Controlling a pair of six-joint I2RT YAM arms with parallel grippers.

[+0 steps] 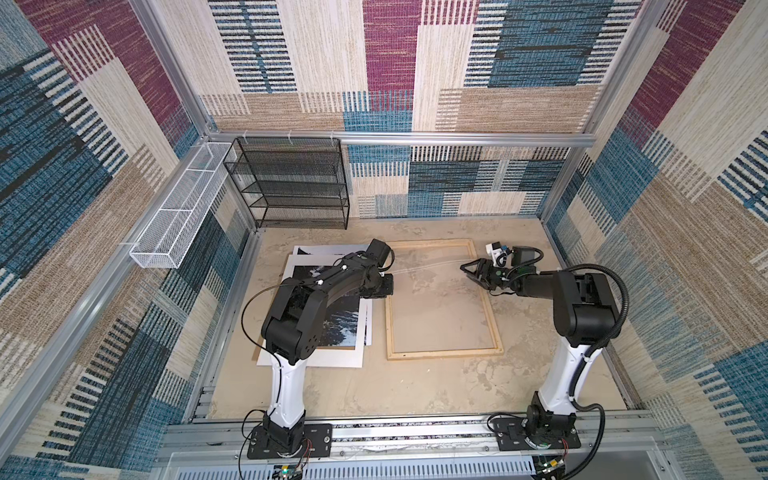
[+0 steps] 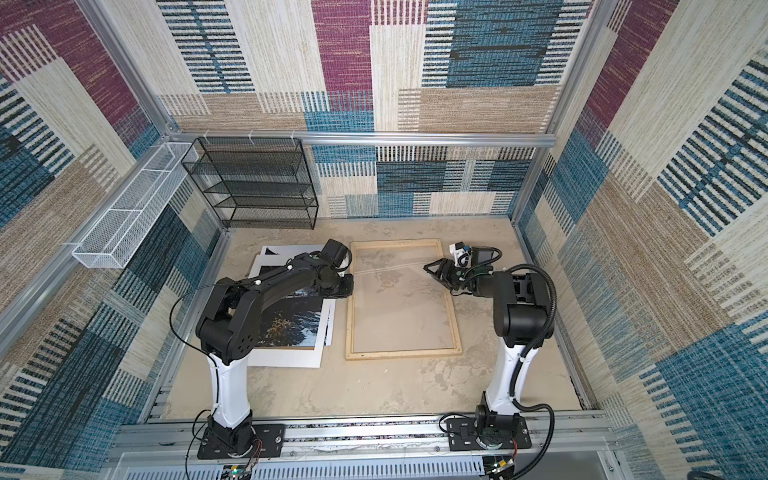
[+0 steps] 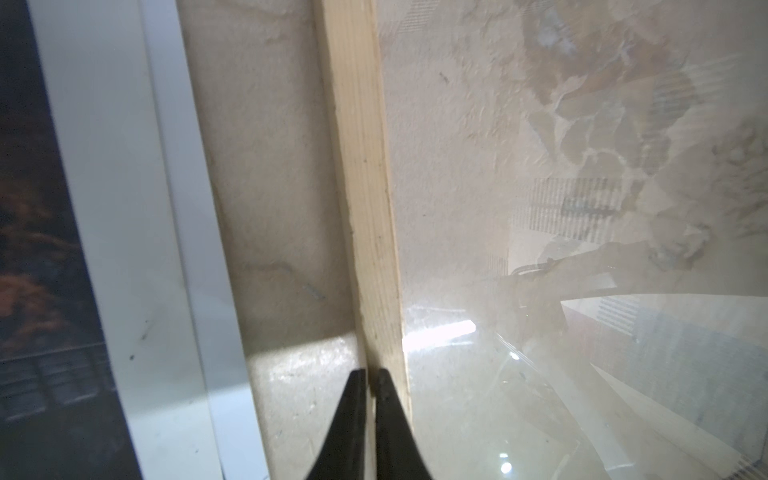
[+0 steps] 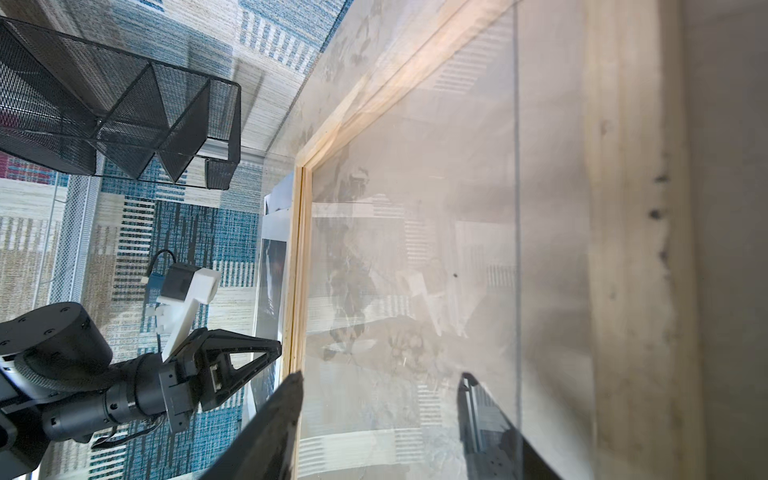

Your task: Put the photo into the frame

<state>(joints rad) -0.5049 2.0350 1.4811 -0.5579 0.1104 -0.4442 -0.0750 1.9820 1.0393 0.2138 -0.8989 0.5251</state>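
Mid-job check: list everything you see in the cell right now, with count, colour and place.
frame: one, pale wood, flat mid-table, no photo inside.
clear pane: one, transparent, across the frame's opening.
photo: one, dark with blue water, left of the frame, under the mat.
mat: one, white, on the photo.
shelf rack: one, black mesh, back left.
basket: one, white mesh, on the left wall rail.
table: one, beige.
left gripper: one, black, jaws nearly together at the frame's left rail.
right gripper: one, black, open near the frame's right rail.
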